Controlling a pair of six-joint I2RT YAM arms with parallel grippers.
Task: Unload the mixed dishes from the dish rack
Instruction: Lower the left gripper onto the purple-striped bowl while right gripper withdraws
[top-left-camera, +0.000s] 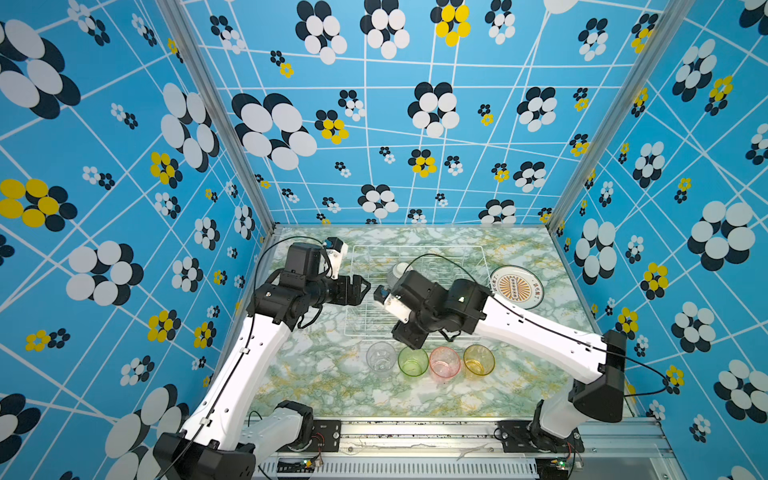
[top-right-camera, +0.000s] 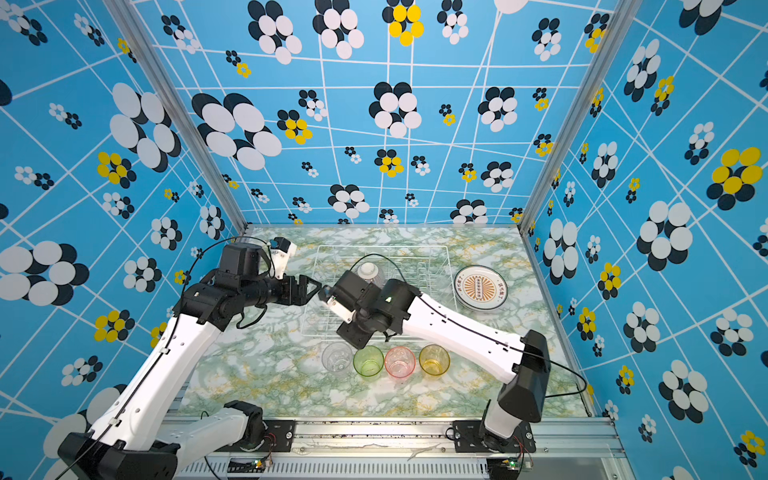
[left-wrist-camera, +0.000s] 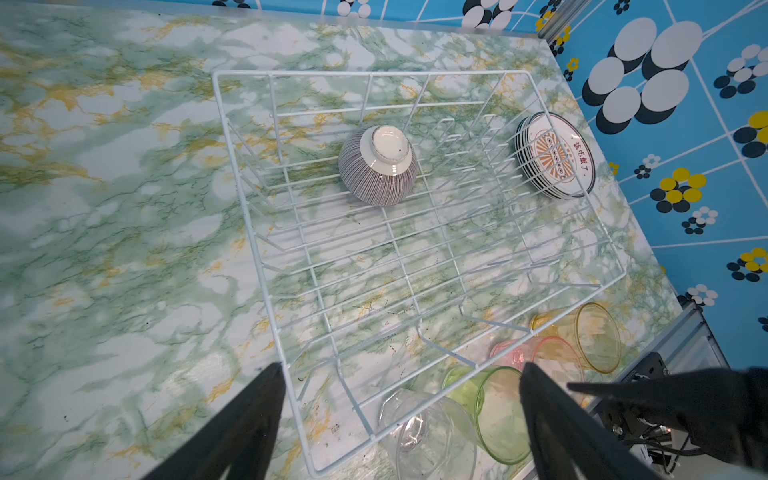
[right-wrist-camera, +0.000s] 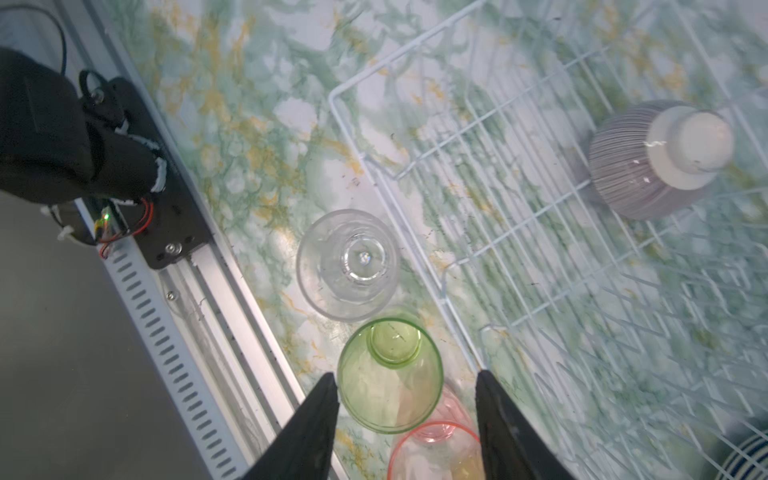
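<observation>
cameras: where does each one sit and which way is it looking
Top views: high at the front, looking down over the table; both arms show beside the dish rack.
Left wrist: on the left arm, looking down across the rack at the upturned bowl and plates; open left claw shows.
Right wrist: on the right arm, looking down at the clear tumbler and green tumbler; open right claw shows.
Shared: all views catch rack, bowl and tumblers.

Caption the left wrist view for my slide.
Open left pincer by white dish rack containing only an upturned striped bowl; plates and tumblers sit outside.
</observation>
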